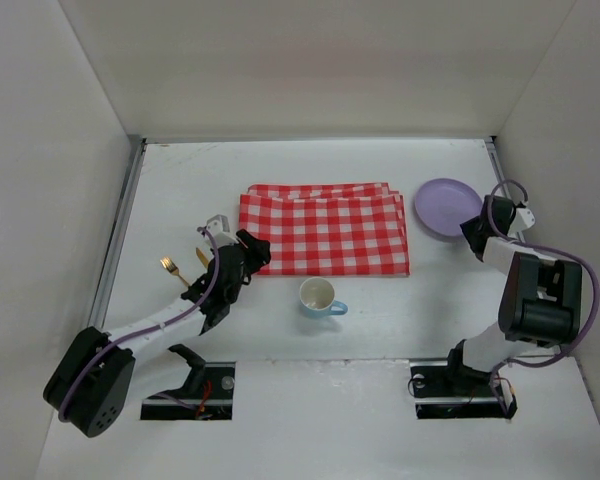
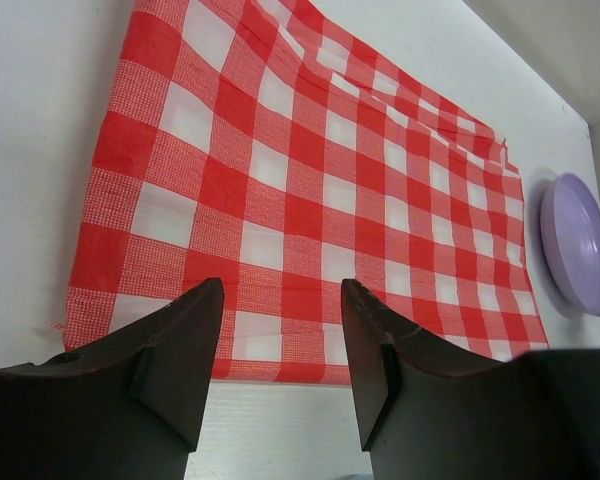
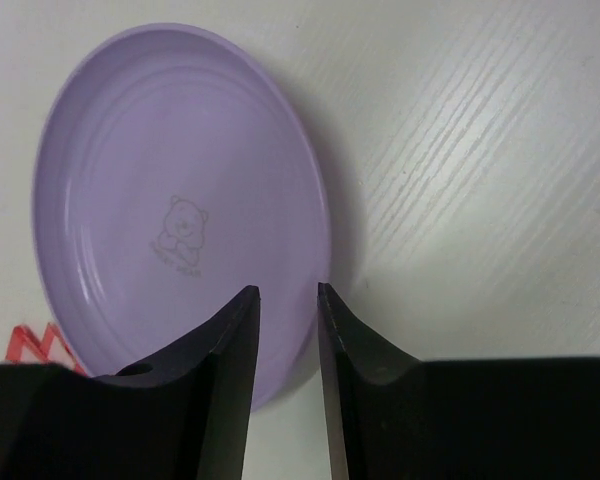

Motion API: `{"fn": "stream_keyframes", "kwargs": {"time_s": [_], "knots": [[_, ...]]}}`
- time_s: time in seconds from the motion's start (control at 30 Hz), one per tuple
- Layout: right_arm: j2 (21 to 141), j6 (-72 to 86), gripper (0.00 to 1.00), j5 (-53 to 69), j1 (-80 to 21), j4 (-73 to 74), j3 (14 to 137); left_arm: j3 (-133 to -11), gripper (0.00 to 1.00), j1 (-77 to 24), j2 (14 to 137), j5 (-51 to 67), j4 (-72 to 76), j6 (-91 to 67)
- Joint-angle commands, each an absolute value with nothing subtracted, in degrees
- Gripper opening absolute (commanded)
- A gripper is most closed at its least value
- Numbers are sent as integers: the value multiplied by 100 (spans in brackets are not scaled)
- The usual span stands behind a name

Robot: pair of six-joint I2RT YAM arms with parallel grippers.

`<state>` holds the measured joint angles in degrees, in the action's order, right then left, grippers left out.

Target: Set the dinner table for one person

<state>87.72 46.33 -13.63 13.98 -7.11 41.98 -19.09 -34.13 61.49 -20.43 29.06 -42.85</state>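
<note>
The white dinner table [image 1: 180, 180] carries a folded red-and-white checked cloth [image 1: 325, 235] at its middle and a purple plate [image 1: 446, 207] to the cloth's right. A white cup with a blue handle [image 1: 318, 297] stands just in front of the cloth. A gold fork [image 1: 173, 269] lies at the left. My left gripper [image 1: 252, 250] is open and empty over the cloth's near left corner [image 2: 310, 180]; its jaws [image 2: 280, 290] stand wide apart. My right gripper [image 1: 475, 235] hovers at the plate's near edge, and its jaws [image 3: 286, 292] stand narrowly apart, straddling the rim of the plate [image 3: 170, 200].
A second small gold piece [image 1: 202, 257] lies by the fork, partly hidden by my left arm. White walls close in the table at the back and both sides. The plate also shows in the left wrist view [image 2: 578, 245]. A cloth corner [image 3: 40, 345] shows beside the plate.
</note>
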Motion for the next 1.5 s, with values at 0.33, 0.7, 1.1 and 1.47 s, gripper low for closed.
{"fn": "stream_keyframes", "kwargs": {"time_s": [0.33,0.7,1.1,1.47], "knots": [[9202,4412,31,-1380,1525,-519,4719,-1819,49,-3335,6108,-2109,3296,-4333],[9141,4333,26,-1476,1516,-378,4720,-1688,49,-3072,5933,-1978,3296,-4473],[9158,4227,4,-1732,1428,-43,4878,-1661,49,-2905,5994,-1802,3278,-4570],[7507,4167,1,-1301,446,-430,4728,-1626,49,-2712,6056,-1608,3340,-4667]]}}
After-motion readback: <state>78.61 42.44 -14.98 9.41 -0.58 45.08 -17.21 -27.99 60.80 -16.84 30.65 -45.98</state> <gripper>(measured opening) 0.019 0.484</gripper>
